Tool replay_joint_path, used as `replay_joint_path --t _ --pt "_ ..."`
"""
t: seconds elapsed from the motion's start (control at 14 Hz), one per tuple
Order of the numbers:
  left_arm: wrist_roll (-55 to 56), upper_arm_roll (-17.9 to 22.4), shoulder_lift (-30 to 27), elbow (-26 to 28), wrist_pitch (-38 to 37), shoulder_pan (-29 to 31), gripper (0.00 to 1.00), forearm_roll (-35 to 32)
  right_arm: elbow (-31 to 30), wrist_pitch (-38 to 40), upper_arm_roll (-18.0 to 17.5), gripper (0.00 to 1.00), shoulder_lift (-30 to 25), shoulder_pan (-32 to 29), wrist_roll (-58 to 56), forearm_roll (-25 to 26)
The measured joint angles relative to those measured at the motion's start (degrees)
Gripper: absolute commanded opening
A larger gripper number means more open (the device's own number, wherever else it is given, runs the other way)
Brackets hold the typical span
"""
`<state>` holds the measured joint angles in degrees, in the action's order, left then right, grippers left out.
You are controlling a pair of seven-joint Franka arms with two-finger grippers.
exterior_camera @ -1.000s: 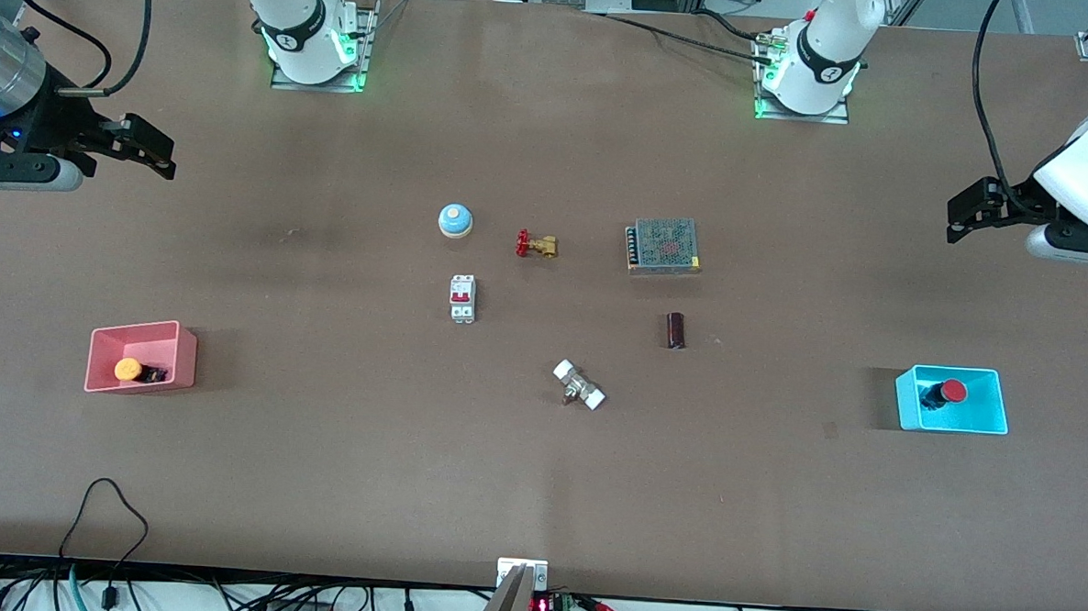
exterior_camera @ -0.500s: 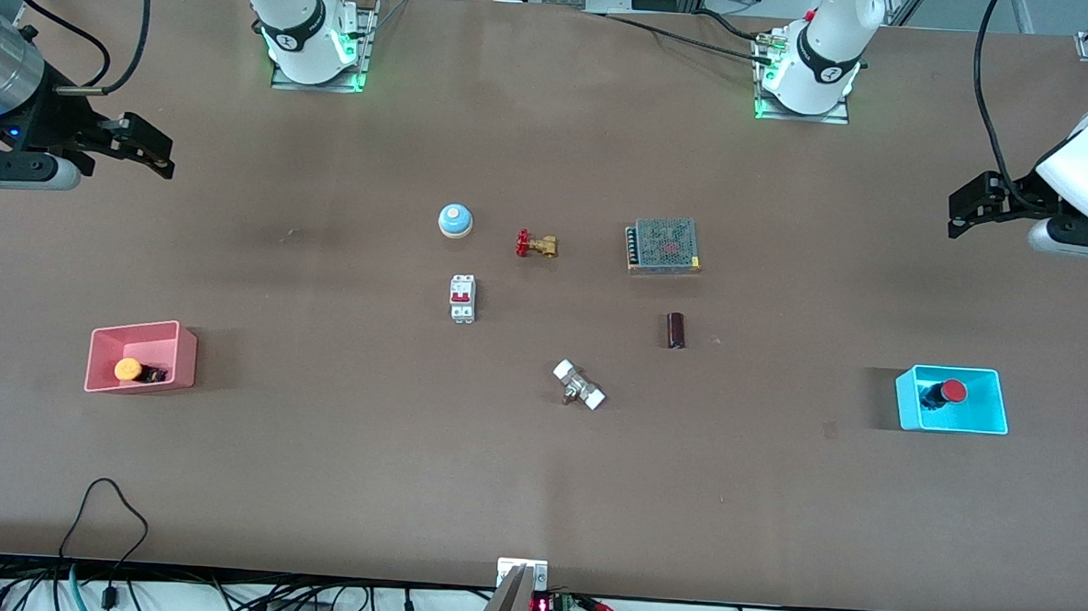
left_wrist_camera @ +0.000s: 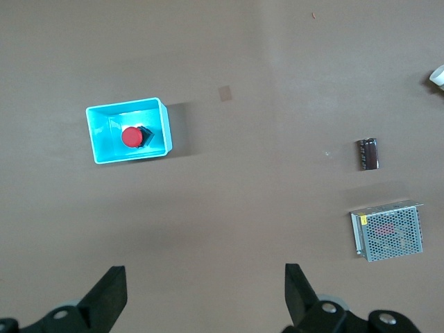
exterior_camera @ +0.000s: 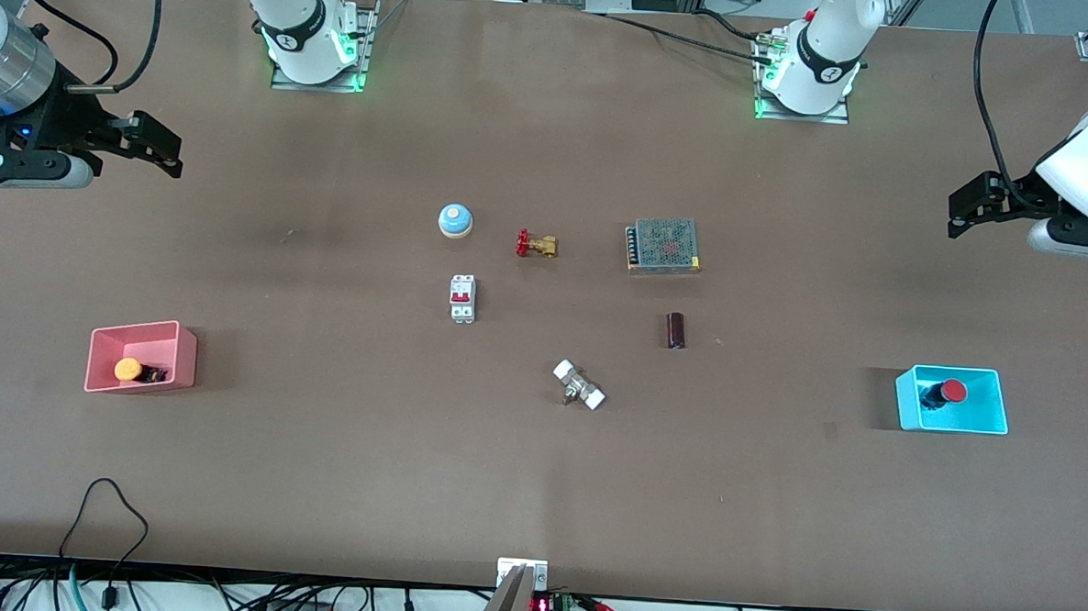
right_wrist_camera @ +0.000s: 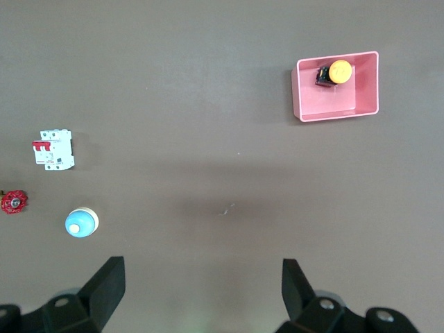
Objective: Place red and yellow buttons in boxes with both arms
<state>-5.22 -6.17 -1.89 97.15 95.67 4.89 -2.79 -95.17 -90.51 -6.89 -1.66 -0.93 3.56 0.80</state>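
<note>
The orange-yellow button lies in the pink-red box at the right arm's end of the table. It also shows in the right wrist view, in the pink-red box. The red button sits in the cyan box at the left arm's end. It also shows in the left wrist view, in the cyan box. My left gripper is open and empty, high over bare table. My right gripper is open and empty, high over bare table.
In the table's middle stand a pale blue dome, a brass valve with a red handle, a white circuit breaker, a metal mesh power supply, a dark cylinder and a white-capped fitting.
Both grippers have hardly moved. Both stay open. The buttons and boxes have not moved.
</note>
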Motion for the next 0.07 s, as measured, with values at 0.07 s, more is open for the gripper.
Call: replay_joint_path --t 0.07 --pt "0.01 0.00 0.00 0.00 -0.02 0.00 1.00 0.00 0.00 0.00 0.00 1.00 0.00 0.00 0.00 0.00"
